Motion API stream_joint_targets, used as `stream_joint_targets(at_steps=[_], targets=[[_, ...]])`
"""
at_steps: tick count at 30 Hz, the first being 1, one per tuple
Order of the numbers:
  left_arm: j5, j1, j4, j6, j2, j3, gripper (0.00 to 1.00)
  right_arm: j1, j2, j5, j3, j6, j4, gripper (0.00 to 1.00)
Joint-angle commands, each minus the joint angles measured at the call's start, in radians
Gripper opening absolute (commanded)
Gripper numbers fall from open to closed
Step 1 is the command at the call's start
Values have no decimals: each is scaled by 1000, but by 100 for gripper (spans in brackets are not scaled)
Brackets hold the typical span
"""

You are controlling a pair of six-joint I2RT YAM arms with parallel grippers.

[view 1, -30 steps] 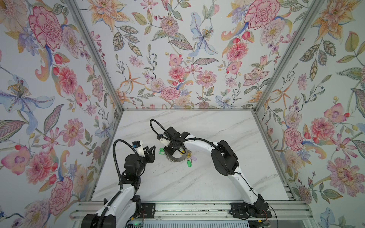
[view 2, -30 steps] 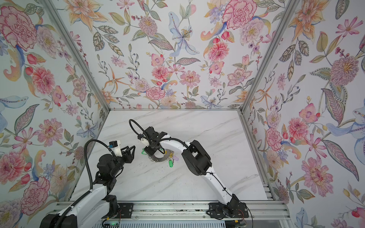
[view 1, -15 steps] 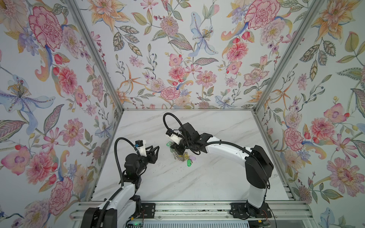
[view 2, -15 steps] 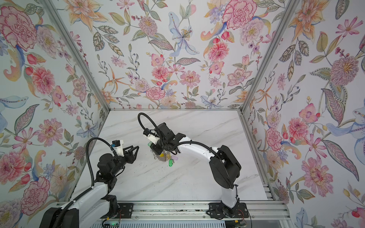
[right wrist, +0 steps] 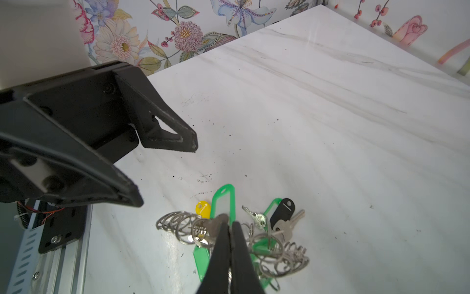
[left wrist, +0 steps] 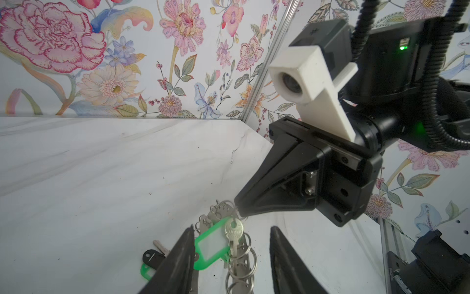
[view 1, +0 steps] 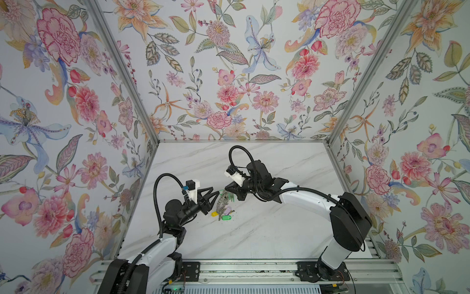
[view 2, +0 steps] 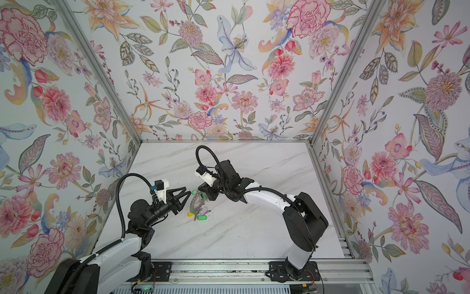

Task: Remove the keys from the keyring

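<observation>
Top views look down from high — wrist views, close, share the keyring (left wrist: 220, 211).

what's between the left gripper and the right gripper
The keyring, pinched by the right gripper, with a green-tagged key just beyond the left gripper's open fingers, seen in the left wrist view.

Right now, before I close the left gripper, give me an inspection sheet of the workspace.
Surface: marble table, scattered dark specks.
Job's things: keyring held up on edge; keys bunched around it, tags green, yellow, lilac, black.
Clutter: nothing seen.
Grippers: right gripper shut on keyring; left gripper open, green-tagged key just beyond its fingers, ungripped.
Cables: black hose loops above each wrist, clear of the keys.
Surroundings: floral walls on three sides; metal rail in front.
</observation>
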Motion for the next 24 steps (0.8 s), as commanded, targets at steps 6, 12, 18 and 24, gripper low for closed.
stream_joint_targets(at_steps=[6, 12, 18, 24], targets=[[31, -45, 74, 12, 105, 58, 49, -31, -76, -90, -58, 69, 178, 0], [42, -107, 130, 4, 228, 110, 48, -40, -72, -120, -70, 93, 215, 0], [22, -119, 178, -17, 299, 133, 35, -47, -87, -124, -73, 97, 213, 0], [14, -120, 211, -29, 329, 135, 14, -49, -88, -164, -71, 111, 205, 0]])
